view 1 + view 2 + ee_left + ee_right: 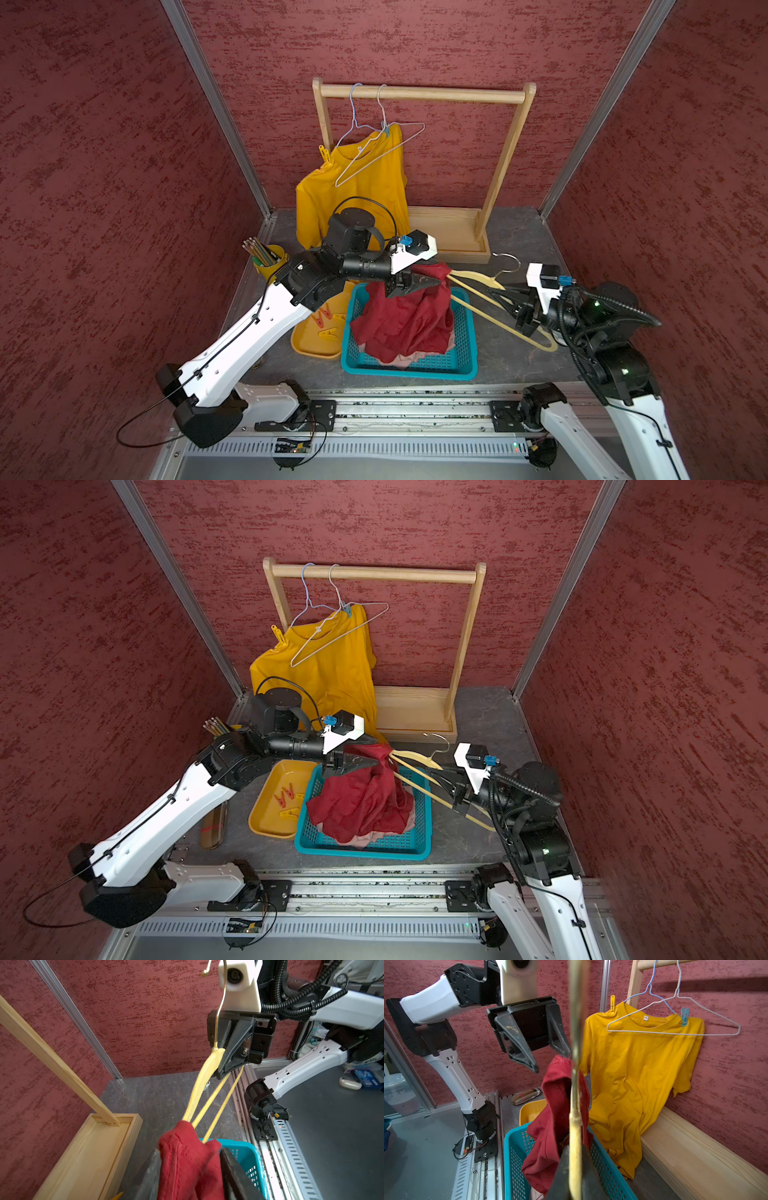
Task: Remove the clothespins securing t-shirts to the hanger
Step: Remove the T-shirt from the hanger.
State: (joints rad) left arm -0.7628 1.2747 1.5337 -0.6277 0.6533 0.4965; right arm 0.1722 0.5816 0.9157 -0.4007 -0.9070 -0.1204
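Two clothespins are left on a shirt: a yellow clothespin (612, 1002) on one shoulder of the yellow t-shirt (633, 1064) and a light blue clothespin (684, 1016) on the other. They pin it to the thin blue hanger (650, 986) on the wooden rack (419, 93) at the back of the tabletop. More pins (322, 319) lie loose in the yellow tray (309, 347), so I think that part of the job is done. The dark red t-shirt (399, 320) is mostly down in the blue basket (415, 372), on top of the pink t-shirt (405, 360), and I see no pin on it. One bit of it is hooked over the end of the wooden hanger (200, 1084). My right claw (221, 1075) is closed tight on that hanger and holds it up over the basket. My left claw (552, 1062) is wide, with the red cloth between its two fingers but not pinched, as far as I can see. So I think I am at the step of letting the red shirt drop. Next I need to slide the wooden hanger out of the red cloth. Then I should reach up to the yellow shirt, squeeze the tail of one pin so its mouth opens, and pull it off gently so the shirt does not tug the hanger.
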